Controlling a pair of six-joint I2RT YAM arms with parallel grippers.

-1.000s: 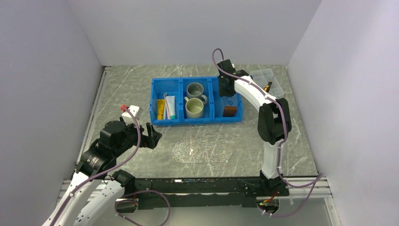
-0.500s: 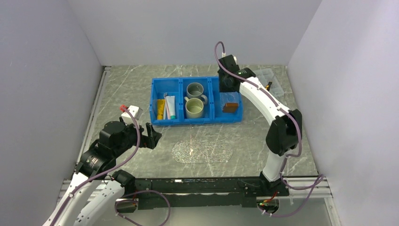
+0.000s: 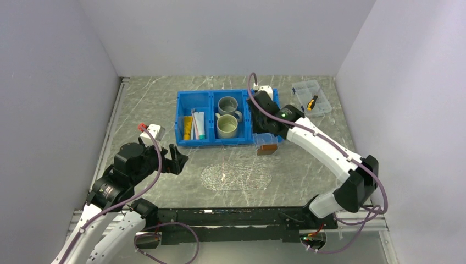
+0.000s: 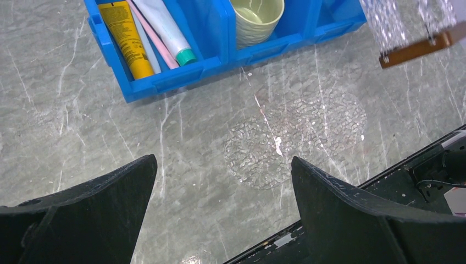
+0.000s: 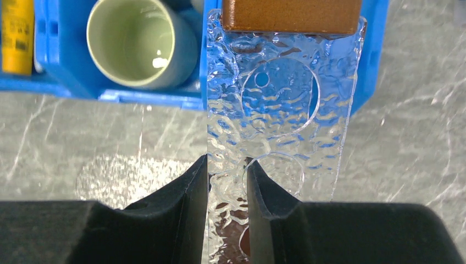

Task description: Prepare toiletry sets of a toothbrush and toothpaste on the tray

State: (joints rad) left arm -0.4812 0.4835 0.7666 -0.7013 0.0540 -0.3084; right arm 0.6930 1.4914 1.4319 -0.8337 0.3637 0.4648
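**Fig.** Table (image 3: 143,110) w/ two arms, seen from above and from both wrists.

**Writing:** black print is seen on the yellow tube (image 4: 127,38) but is too small to be read. No other lettering can be made out.

**Counts:**
- 1 blue bin (image 3: 231,142), 3 compartments, set at the table's centre-far.
- 2 tubes in the left compartment: the yellow one and the toothpaste (image 4: 165,27), white w/ teal end pointing near.
- 2 slim sticks laid between the tubes: 1 pink stick (image 4: 159,49) and the toothbrush (image 4: 149,55), pale, just left of it.
- 2 mugs in the middle compartment: grey mug (image 3: 228,104) far, green mug (image 3: 227,126) near.
- 1 tray (image 5: 280,126), clear, pebbled, w/ round outlines moulded in. 1 brown block handle (image 5: 291,15) is shown at its near end.
- 1 clear lidded box (image 3: 311,98) at far right, w/ a small orange-and-black item inside.
- 1 oval pebbled patch (image 3: 236,177) on the table, near of the bin.

**Jaws:**
- Right gripper (image 5: 227,165): jaws are closed on the tray's long left edge. The tray is held clear of the table, over the near wall of the bin's right compartment.
- Left gripper (image 4: 222,165): jaws are spread wide and hold nothing. They are held over bare table, near-left of the bin.
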